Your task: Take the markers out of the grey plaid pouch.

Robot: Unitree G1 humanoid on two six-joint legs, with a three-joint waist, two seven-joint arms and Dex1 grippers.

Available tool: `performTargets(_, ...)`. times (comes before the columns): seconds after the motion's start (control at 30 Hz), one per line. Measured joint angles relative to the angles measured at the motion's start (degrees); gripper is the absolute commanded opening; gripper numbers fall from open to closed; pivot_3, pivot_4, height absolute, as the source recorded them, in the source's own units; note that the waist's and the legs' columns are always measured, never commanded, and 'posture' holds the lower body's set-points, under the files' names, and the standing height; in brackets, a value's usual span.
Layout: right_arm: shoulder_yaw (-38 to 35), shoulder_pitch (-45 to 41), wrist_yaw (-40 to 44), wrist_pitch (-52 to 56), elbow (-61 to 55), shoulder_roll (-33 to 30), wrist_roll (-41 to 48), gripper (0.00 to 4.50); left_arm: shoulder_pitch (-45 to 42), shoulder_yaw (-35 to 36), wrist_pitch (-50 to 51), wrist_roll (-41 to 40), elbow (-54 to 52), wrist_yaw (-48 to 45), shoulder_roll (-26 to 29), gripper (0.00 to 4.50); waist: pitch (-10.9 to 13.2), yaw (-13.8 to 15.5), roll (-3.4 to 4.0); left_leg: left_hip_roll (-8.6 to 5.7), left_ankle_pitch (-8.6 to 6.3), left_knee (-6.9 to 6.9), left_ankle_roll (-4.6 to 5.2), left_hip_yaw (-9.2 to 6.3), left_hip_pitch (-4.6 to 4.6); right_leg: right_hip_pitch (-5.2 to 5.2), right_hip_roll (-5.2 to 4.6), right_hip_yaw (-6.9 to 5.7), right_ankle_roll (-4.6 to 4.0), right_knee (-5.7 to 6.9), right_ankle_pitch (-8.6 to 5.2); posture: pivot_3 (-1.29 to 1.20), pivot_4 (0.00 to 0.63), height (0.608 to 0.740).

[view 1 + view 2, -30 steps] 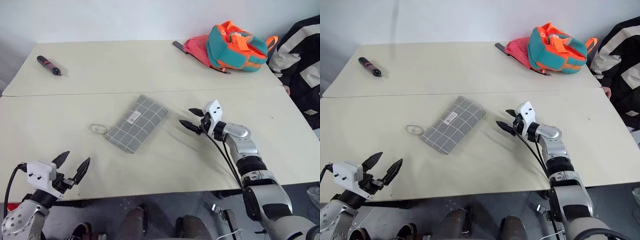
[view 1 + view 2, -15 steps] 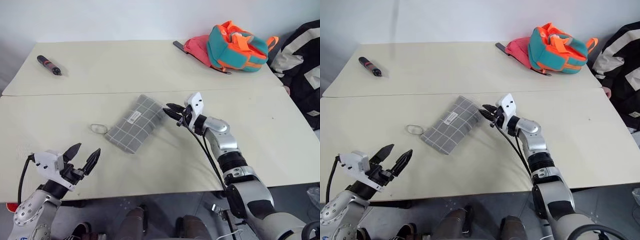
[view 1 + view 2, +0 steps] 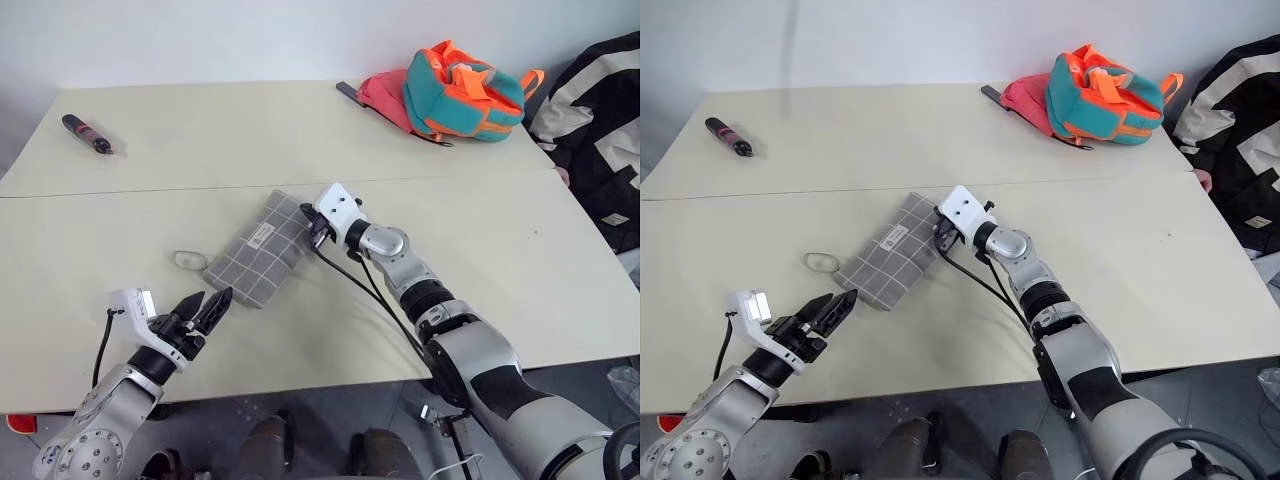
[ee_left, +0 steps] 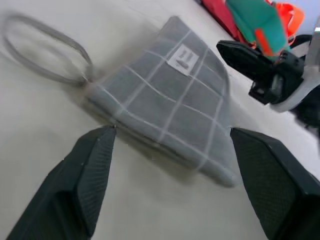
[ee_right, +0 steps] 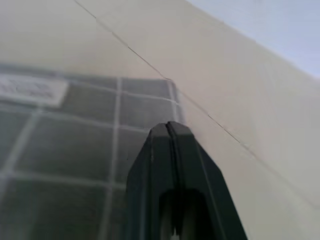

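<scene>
Table (image 3: pixel 480 250): backpack (image 3: pixel 462 88), far tool (image 3: pixel 83 134)

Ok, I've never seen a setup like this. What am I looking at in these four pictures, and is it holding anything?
It is a two-armed robot standing at a pale table. Two pictures come from cameras on its head, looking down over both arms; the other two come from cameras on each wrist, looking along that arm's black fingers. On the table lie a grey plaid pouch with a cord loop at one end, a dark pen-like tool far left, and a teal-and-orange backpack far right. The right gripper is shut at the pouch's far edge; whether it pinches fabric is unclear. The left gripper is open, pointing at the pouch's near end. No markers are out.
</scene>
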Motion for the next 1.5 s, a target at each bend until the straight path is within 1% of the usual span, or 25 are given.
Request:
performTargets(0.07,0.0,0.3,-0.2,-0.7,0.7,-0.1,-0.7,0.01,-0.2,0.9,2.6,-7.2,0.1,5.5,0.2,3.89,0.0,-0.1,0.0,0.06,0.01,0.01,-0.01,0.03,0.0,0.0,0.04,0.06,0.0,-0.02,0.0,0.0,0.15,0.74)
performTargets(0.13,0.2,0.5,-0.2,-1.1,0.8,-0.1,-1.3,0.01,-0.5,1.0,4.1,-13.0,0.6,9.0,0.9,3.89,0.0,0.0,0.0,0.08,0.02,0.04,-0.02,0.02,0.0,0.0,0.05,0.09,0.0,-0.02,0.0,0.0,0.15,0.74)
performTargets(0.3,0.2,0.7,0.6,-1.9,0.8,0.4,-1.6,0.01,-5.5,-0.1,5.8,-21.8,4.1,16.4,3.3,3.89,0.0,0.1,0.0,0.08,0.02,0.14,-0.03,-0.02,-0.02,0.07,0.18,0.49,-0.01,-0.04,0.0,0.0,0.15,0.74)
performTargets(0.5,-0.2,0.7,1.0,-1.9,0.8,0.4,-1.6,0.01,-9.6,-2.5,5.8,-24.7,8.1,22.9,3.5,3.89,0.0,0.1,-0.01,0.23,0.03,0.16,-0.12,-0.02,-0.01,0.08,0.56,1.24,-0.02,-0.1,0.01,0.0,0.15,0.74)
performTargets(0.6,-0.3,0.7,1.1,-1.9,0.8,0.4,-1.6,0.01,-11.3,-2.8,5.2,-26.0,9.7,25.1,3.0,3.89,0.0,0.1,-0.01,0.27,0.03,0.15,-0.14,0.02,0.0,0.07,0.61,1.34,-0.03,-0.12,0.01,0.0,0.15,0.74)
performTargets(0.73,-0.3,0.7,1.1,-1.9,0.8,0.4,-1.6,0.01,-13.0,-3.9,4.4,-25.2,11.1,25.2,2.7,3.89,0.0,0.2,-0.01,0.29,0.03,0.17,-0.15,0.06,0.01,0.07,0.62,1.42,-0.03,-0.12,0.01,0.0,0.15,0.74)
performTargets(0.87,-0.3,0.8,1.1,-1.9,0.8,0.4,-1.6,0.01,-15.1,-4.8,3.1,-25.1,12.6,25.9,0.2,3.89,0.0,0.5,-0.01,0.29,0.03,0.2,-0.15,0.06,0.01,0.07,0.62,1.43,-0.04,-0.17,0.01,0.0,0.15,0.74)
performTargets(0.97,-0.3,0.8,1.1,-1.9,0.6,0.4,-1.6,0.0,-16.2,-4.8,2.3,-25.7,14.2,26.5,-1.3,3.29,0.0,0.7,-0.01,0.29,0.03,0.21,-0.15,0.09,0.01,0.07,0.61,1.45,-0.04,-0.23,0.01,0.0,0.15,0.74)
performTargets(1.0,-0.3,0.9,1.2,-1.9,0.4,0.4,-1.6,0.0,-16.2,-4.7,2.0,-26.0,14.7,26.6,-1.7,3.02,0.0,0.8,-0.01,0.29,0.03,0.21,-0.15,0.09,0.0,0.07,0.61,1.45,-0.04,-0.22,0.01,0.0,0.15,0.74)
performTargets(1.3,-0.4,1.4,1.6,-1.9,0.1,0.3,-1.5,0.0,-16.2,-4.7,1.9,-27.6,16.5,27.7,-2.5,0.18,0.0,0.9,-0.01,0.32,0.02,0.2,-0.16,0.11,0.0,0.07,0.64,1.46,-0.04,-0.25,0.01,0.0,0.15,0.74)
performTargets(1.33,-0.4,1.4,1.6,-1.9,0.1,0.3,-1.5,0.0,-16.3,-4.6,1.8,-27.9,16.3,27.5,-2.4,0.05,0.0,0.9,-0.01,0.32,0.02,0.2,-0.16,0.12,0.0,0.07,0.64,1.46,-0.04,-0.3,0.01,0.0,0.15,0.74)
performTargets(1.5,-0.4,1.9,1.7,-1.9,-0.8,0.2,-1.5,0.0,-16.3,-4.6,1.3,-28.0,16.3,27.6,-2.4,0.05,0.0,0.8,-0.01,0.36,0.01,0.2,-0.17,0.13,0.0,0.06,0.67,1.48,-0.05,-0.33,0.02,0.0,0.15,0.74)
